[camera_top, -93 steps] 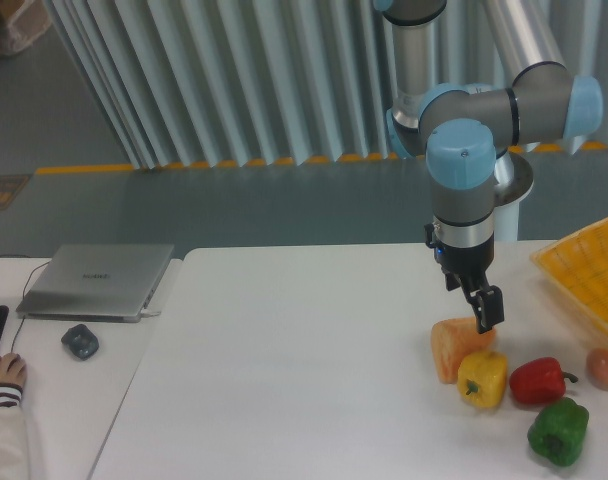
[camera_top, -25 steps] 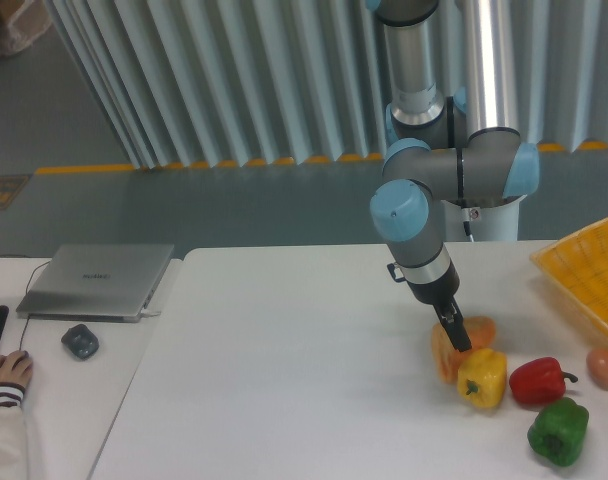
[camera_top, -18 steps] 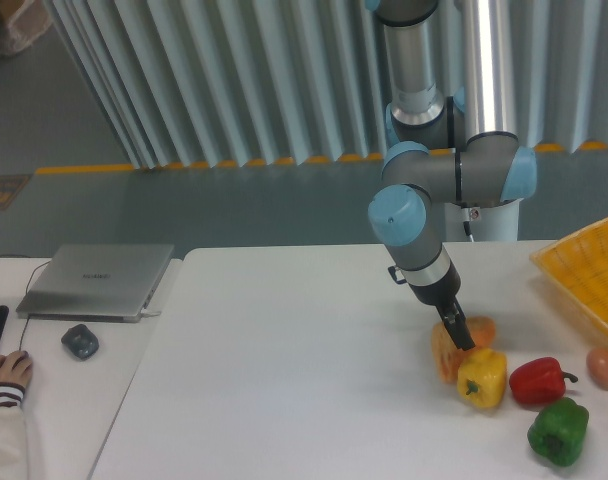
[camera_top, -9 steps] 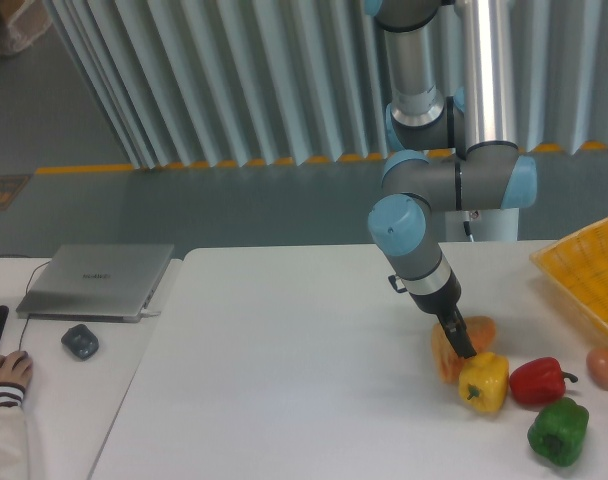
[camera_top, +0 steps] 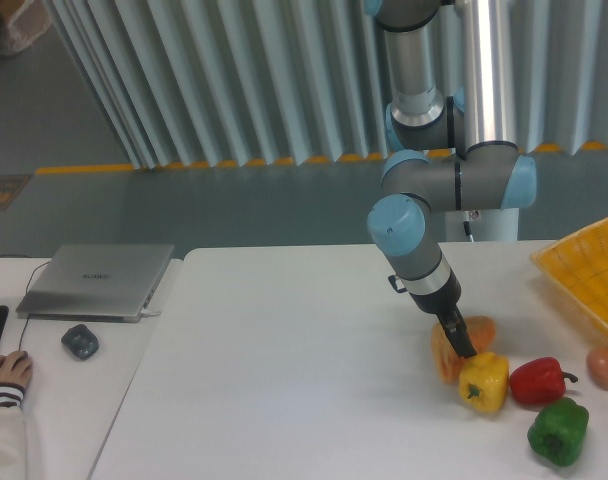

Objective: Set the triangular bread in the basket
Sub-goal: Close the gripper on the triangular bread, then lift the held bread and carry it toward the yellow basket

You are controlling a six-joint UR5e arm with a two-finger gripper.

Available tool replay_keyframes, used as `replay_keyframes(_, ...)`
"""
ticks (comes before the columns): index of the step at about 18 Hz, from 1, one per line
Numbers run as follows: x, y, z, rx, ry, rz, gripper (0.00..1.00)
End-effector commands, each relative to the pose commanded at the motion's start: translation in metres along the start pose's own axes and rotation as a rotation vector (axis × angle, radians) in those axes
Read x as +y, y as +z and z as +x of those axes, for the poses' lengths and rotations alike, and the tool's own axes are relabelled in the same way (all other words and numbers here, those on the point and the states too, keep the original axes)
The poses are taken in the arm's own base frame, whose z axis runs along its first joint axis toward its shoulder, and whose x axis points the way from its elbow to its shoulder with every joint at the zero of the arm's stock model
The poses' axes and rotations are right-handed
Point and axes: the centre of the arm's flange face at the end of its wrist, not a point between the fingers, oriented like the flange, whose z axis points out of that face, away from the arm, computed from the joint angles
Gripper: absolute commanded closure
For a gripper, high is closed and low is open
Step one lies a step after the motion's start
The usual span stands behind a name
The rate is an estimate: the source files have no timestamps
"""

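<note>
Corrugated grey wall behind, white bench (camera_top: 284, 360) filling lower frame. UR5e arm (camera_top: 424, 200) angled down at centre right, pincer (camera_top: 460, 341) tilted onto triangular bread (camera_top: 446, 352); dark fingers at its top, opening can't be told. Bread on bench, lower right, touching yellow bell pepper (camera_top: 484, 381). Yellow basket (camera_top: 589, 275) at right edge, well apart from bread. Laptop (camera_top: 96, 280) left. Red bell pepper (camera_top: 537, 381), green bell pepper (camera_top: 558, 431) lower right. Egg (camera_top: 602, 367) by basket. Mouse (camera_top: 79, 341), a hand (camera_top: 2, 373) far left.
</note>
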Motion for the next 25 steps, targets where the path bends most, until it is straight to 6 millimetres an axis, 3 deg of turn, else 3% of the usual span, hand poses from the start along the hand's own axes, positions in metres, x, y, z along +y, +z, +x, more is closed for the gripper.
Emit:
replay_keyframes(2, -0.001, 0.003, -0.001, 0.006, 0.002, -0.002, 0.03)
replay_keyframes(4, -0.004, 0.002, 0.001, -0.003, 0.003, -0.017, 0.34)
replay_keyframes(5, -0.003, 0.002, 0.001, -0.002, 0.000, -0.019, 0.44)
replay_keyframes(8, -0.004, 0.001, 0.000, -0.005, -0.018, -0.017, 0.60)
replay_keyframes(16, 0.014, -0.043, -0.020, 0.002, -0.035, 0.032, 0.67)
replay_keyframes(20, 0.050, -0.074, -0.038, 0.049, -0.062, 0.103, 0.67)
replay_keyframes(24, 0.090, -0.092, -0.050, 0.055, -0.084, 0.236, 0.67)
replay_keyframes(25, 0.092, -0.092, -0.050, 0.055, -0.073, 0.240, 0.67)
